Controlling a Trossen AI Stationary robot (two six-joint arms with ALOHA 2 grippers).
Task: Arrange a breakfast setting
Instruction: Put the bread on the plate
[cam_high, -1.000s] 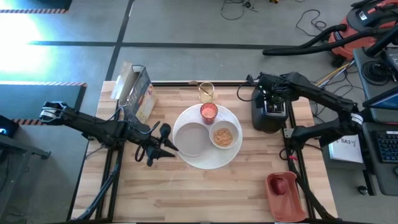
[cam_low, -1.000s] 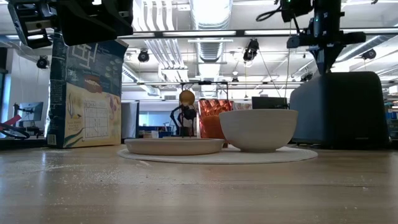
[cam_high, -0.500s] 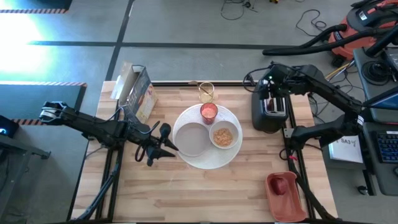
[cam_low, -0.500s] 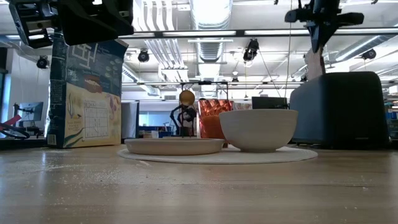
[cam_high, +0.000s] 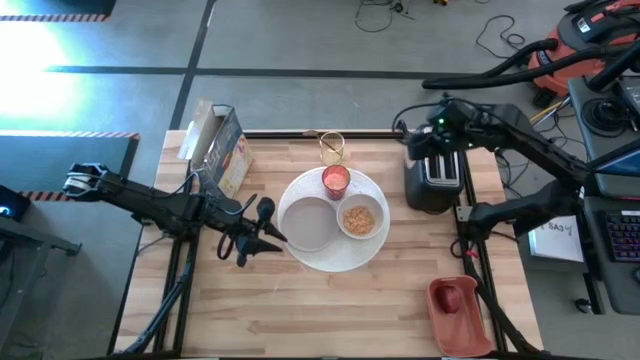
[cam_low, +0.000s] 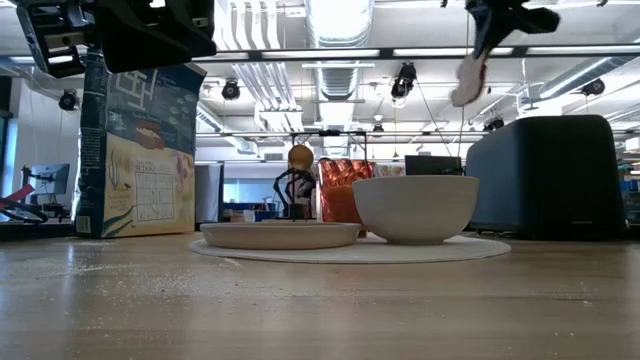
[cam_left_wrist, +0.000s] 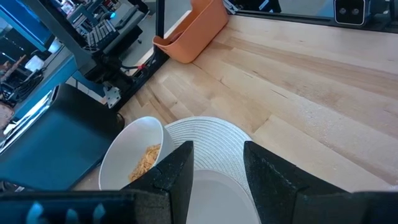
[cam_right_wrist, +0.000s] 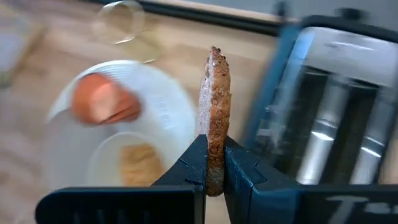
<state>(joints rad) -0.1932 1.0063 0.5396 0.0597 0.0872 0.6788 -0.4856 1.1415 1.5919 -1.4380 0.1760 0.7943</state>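
A brown toast slice (cam_right_wrist: 216, 106) hangs in the air above the black toaster (cam_high: 435, 178), and my right gripper (cam_right_wrist: 215, 163) is shut on it; the low view shows the toast (cam_low: 467, 80) under that gripper (cam_low: 492, 18). The large white plate (cam_high: 372, 252) carries a small white bowl (cam_high: 360, 220) of cereal, a red cup (cam_high: 336, 181) and a shallow dish (cam_high: 306, 226). A clear glass (cam_high: 332, 148) stands behind the plate. My left gripper (cam_left_wrist: 217, 177) waits open at the plate's left edge, nothing between its fingers. My right gripper pinches the toast's two flat faces between its two fingers, at the slice's upper edge (cam_right_wrist: 215, 144). The fingers slant down from above. The slice hangs tilted below them, lifted clear of the toaster.
A cereal box (cam_high: 222, 150) stands at the far left of the table. An orange tray (cam_high: 458, 315) with a small red fruit (cam_high: 453, 296) sits at the near right corner. Bare wood lies in front of the plate.
My right gripper has risen from the toaster and tipped away from straight down, staying shut on the toast. The toast has come up out of the toaster's slot and now hangs clear above it, tilted.
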